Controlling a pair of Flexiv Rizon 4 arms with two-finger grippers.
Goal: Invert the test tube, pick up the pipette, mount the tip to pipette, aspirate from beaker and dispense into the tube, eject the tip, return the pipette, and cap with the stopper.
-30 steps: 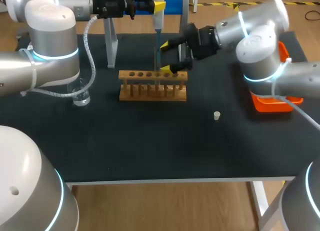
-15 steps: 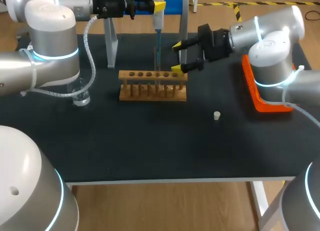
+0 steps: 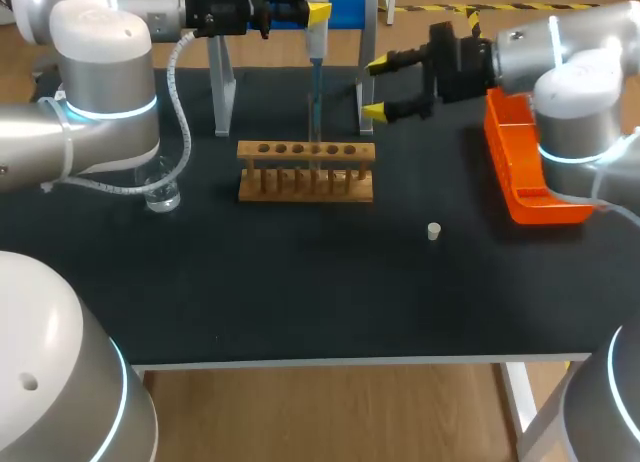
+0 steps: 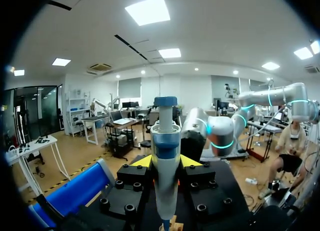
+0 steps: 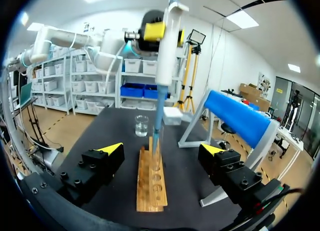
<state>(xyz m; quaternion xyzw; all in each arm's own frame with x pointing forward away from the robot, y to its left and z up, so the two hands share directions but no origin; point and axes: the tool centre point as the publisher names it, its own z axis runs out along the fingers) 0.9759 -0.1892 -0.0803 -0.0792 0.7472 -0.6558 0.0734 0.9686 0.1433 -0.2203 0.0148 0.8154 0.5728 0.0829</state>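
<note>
From above, bare surface (image 3: 300,302) lies wide between the rack (image 3: 306,170) and the near edge, with only the stopper (image 3: 433,231) on it. The right gripper (image 3: 376,87) hangs spread and empty near the far edge, apart from the rack. Left wrist: the left gripper (image 4: 165,163) pinches the pipette (image 4: 165,141) upright. Right wrist: the pipette's tip reaches down to the rack, with the beaker (image 5: 141,125) beyond.

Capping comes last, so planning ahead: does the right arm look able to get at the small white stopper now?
Probably yes: the small white stopper lies alone on the black table, and the right gripper hangs open and empty, nothing between them.
</note>
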